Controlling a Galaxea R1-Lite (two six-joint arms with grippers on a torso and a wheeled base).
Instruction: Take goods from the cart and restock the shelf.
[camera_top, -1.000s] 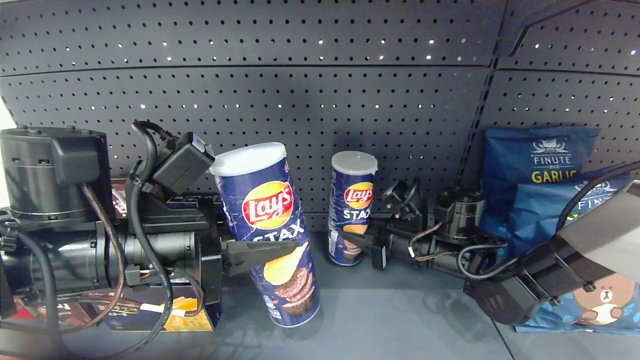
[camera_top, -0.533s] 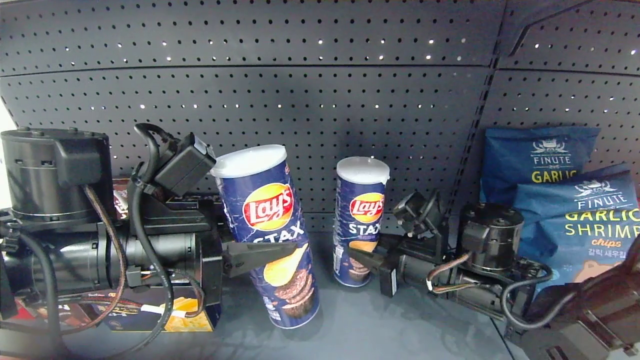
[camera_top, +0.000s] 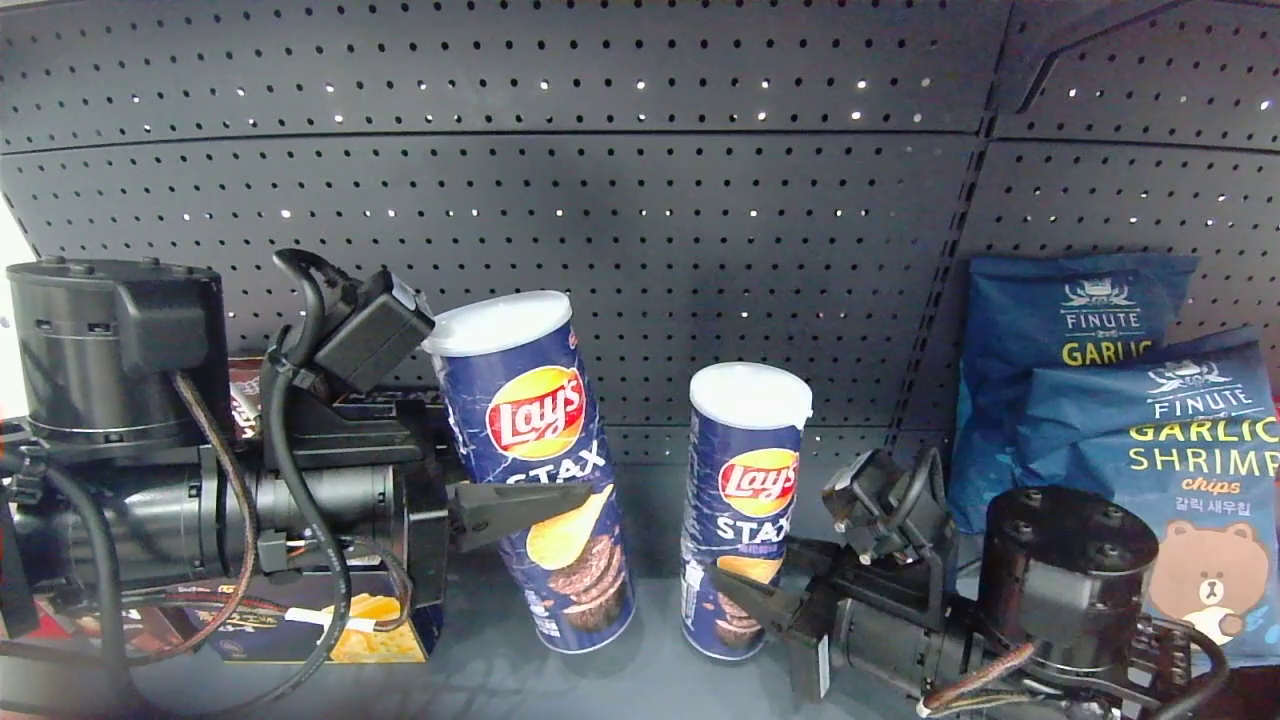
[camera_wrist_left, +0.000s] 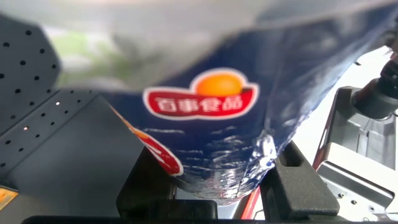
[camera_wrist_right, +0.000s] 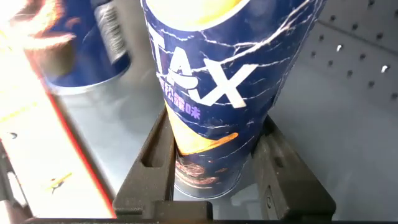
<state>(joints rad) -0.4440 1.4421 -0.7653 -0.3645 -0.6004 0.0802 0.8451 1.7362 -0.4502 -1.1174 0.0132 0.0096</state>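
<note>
Two tall navy chip cans with white lids are on the grey shelf floor (camera_top: 660, 670). The left can (camera_top: 530, 440) leans, its top tipped to the left, and my left gripper (camera_top: 545, 500) is shut on its middle. In the left wrist view the same can (camera_wrist_left: 211, 106) sits between the dark fingers (camera_wrist_left: 297, 186). The right can (camera_top: 745, 500) stands upright, with my right gripper (camera_top: 742, 600) shut on its lower part. In the right wrist view this can (camera_wrist_right: 217, 87) is clamped between both fingers (camera_wrist_right: 155, 155). The cans stand a hand's width apart.
A perforated dark back panel (camera_top: 640, 230) closes the shelf behind. Blue snack bags (camera_top: 1180, 450) lean at the right, close to my right arm. A flat box (camera_top: 350, 625) lies at the lower left under my left arm.
My right gripper has brought its can from near the back panel forward and slightly right. The left gripper and its tilted can have stayed in place.
</note>
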